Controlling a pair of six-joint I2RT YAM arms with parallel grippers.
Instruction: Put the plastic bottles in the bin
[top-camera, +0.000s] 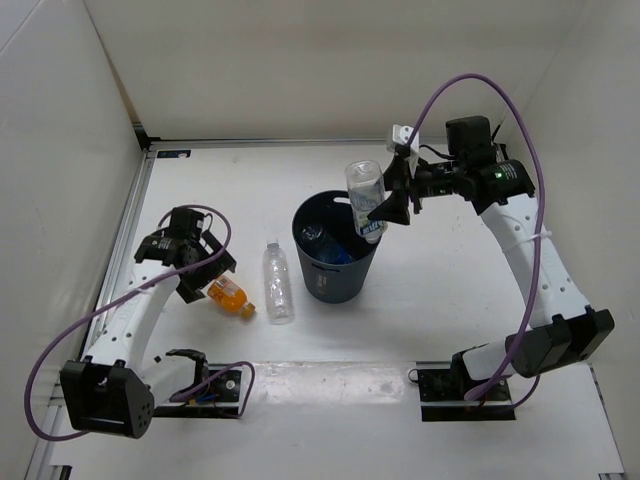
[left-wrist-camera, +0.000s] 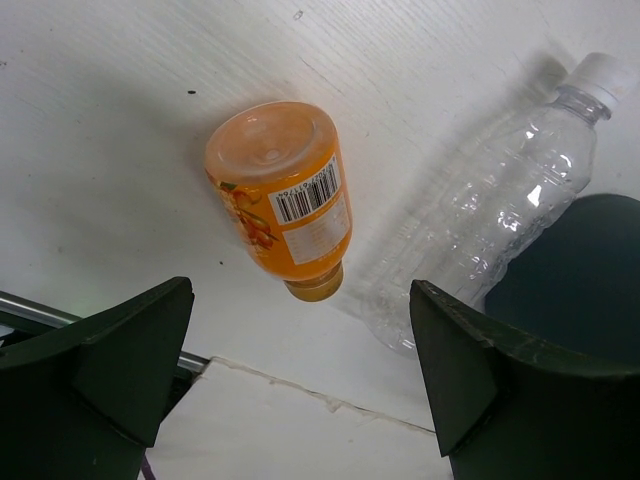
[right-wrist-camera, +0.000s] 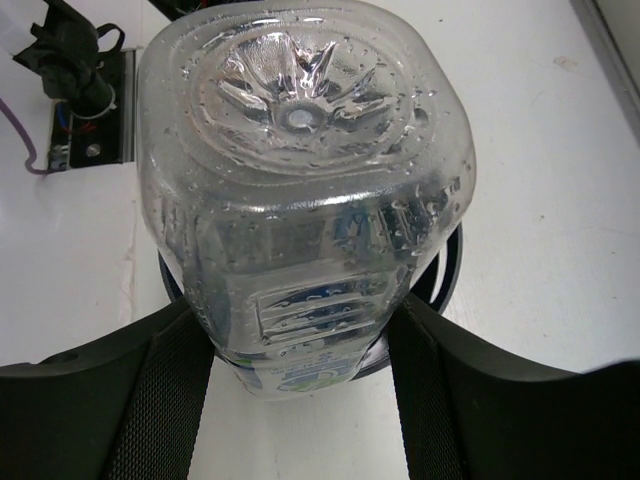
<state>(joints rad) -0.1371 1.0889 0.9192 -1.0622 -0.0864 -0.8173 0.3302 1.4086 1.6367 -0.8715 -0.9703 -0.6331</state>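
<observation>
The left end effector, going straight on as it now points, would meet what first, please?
Most likely the orange bottle, lying centred straight ahead of it, though depth is unclear.

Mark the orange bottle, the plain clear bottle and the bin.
orange bottle (left-wrist-camera: 295, 203): left wrist view, barcode label on its side.
plain clear bottle (top-camera: 278, 283): top view, middle of its body.
bin (top-camera: 338, 282): top view, near outer wall.
</observation>
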